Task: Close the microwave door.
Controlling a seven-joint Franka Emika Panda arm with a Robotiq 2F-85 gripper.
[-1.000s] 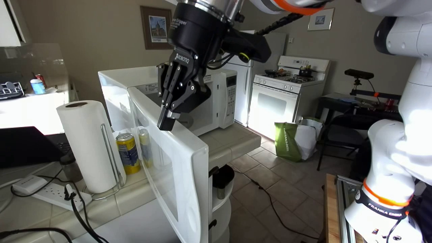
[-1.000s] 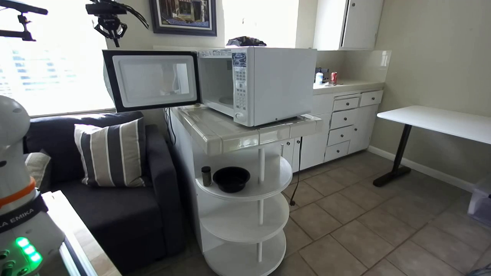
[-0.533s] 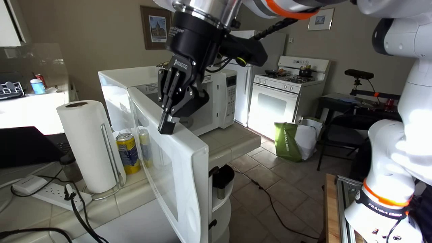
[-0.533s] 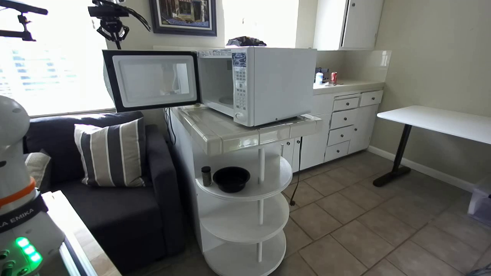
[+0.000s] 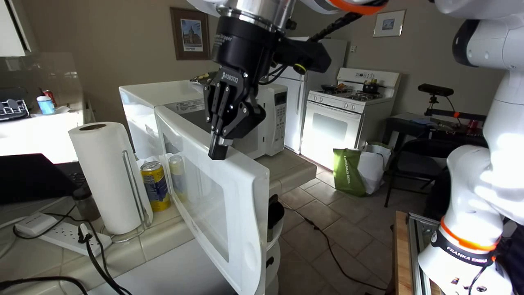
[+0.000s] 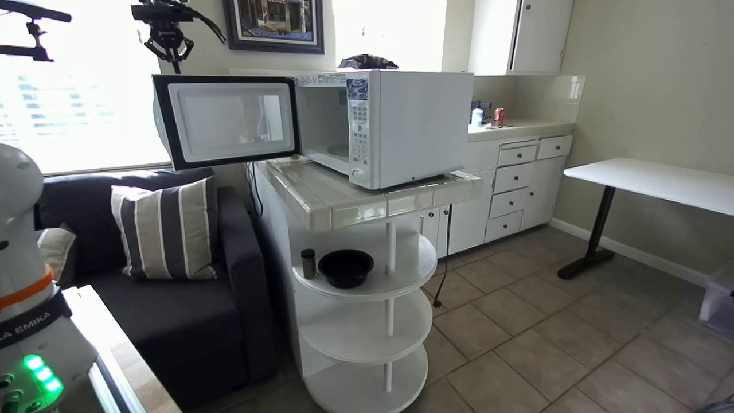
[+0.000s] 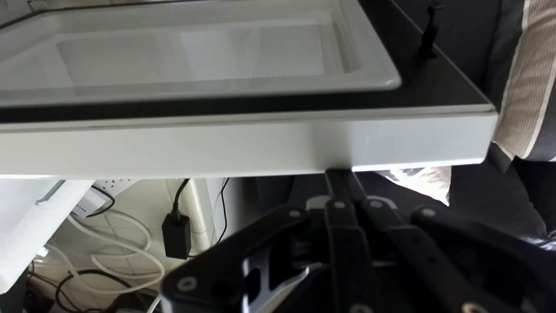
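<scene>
Microwave door (image 5: 208,194) wide open; my gripper (image 5: 218,150), closed on nothing, seems touching its outer face. Most swing left.

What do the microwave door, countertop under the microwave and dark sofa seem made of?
Microwave door: probably satin white plastic, given its moulded edge; window likely glass, mirroring the can. Countertop: apparently glazed ceramic tile, from shine and seams. Sofa: likely matte fabric, from its dull surface.

I take this for a home kitchen opening onto a lounge: well apart from my gripper (image 5: 218,152), a stove (image 5: 331,125) and fridge (image 5: 292,106); near it, a paper towel roll (image 5: 108,180) on a tiled counter (image 5: 155,230); lower than it, a sofa (image 6: 166,324) with a striped cushion (image 6: 166,229).
</scene>
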